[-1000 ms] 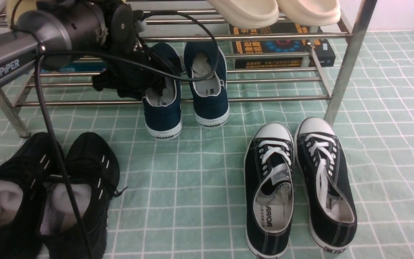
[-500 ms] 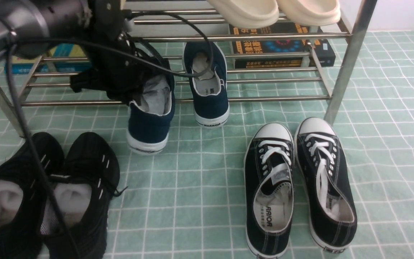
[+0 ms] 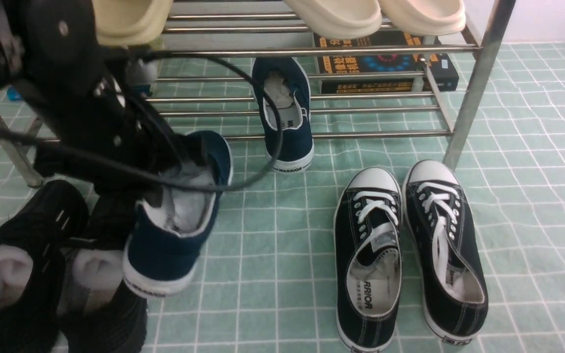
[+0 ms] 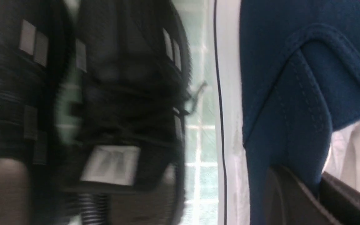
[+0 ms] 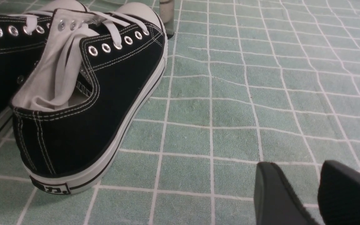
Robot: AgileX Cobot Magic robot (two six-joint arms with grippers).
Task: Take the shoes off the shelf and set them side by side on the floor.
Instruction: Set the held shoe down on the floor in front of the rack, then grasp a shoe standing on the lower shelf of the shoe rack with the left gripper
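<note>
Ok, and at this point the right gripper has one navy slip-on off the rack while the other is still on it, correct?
Not quite: the left gripper holds that navy slip-on, as the left wrist view shows. The other navy slip-on is indeed on the rack.

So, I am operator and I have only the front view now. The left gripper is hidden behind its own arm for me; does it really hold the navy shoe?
Observer: Yes. In the left wrist view the left gripper is clamped on the side wall of the navy shoe, one finger outside and one inside.
Operator: Thank you. And the right gripper, which I do not see at all?
Observer: The right wrist view shows its fingers apart, with nothing between them: the right gripper is open.
Operator: Please, which shoe is near it?
Observer: That same view has a black lace-up sneaker with its laces tucked inside.
</note>
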